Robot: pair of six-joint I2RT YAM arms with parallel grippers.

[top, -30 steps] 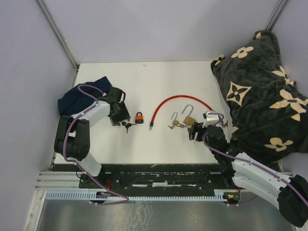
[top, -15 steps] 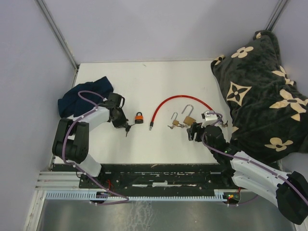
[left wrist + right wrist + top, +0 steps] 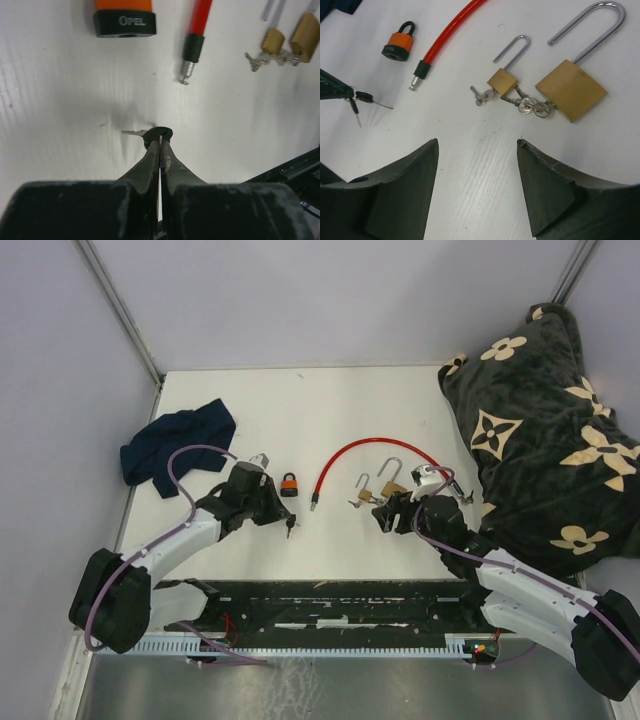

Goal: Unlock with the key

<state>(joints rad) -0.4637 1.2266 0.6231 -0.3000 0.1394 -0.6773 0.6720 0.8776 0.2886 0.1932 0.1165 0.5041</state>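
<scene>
My left gripper [image 3: 286,523] is shut on the black head of a key [image 3: 159,134], whose blade points left just over the white table. In the right wrist view a second small key hangs from that key [image 3: 364,97]. The orange and black padlock [image 3: 289,484] lies a little beyond it, its base facing the left gripper [image 3: 160,142]. My right gripper [image 3: 477,142] stands open and holds nothing, just short of a small brass padlock [image 3: 501,81] and a large brass padlock [image 3: 571,90], both with open shackles and keys in them.
A red cable [image 3: 365,450] curves between the orange padlock and the brass ones, its metal end [image 3: 186,77] near the key. A dark blue cloth [image 3: 175,445] lies at the left. A dark floral blanket [image 3: 540,430] covers the right side.
The left gripper closed on the key beside the orange padlock and carried it toward the front right. The right gripper edged left toward the brass padlocks.
</scene>
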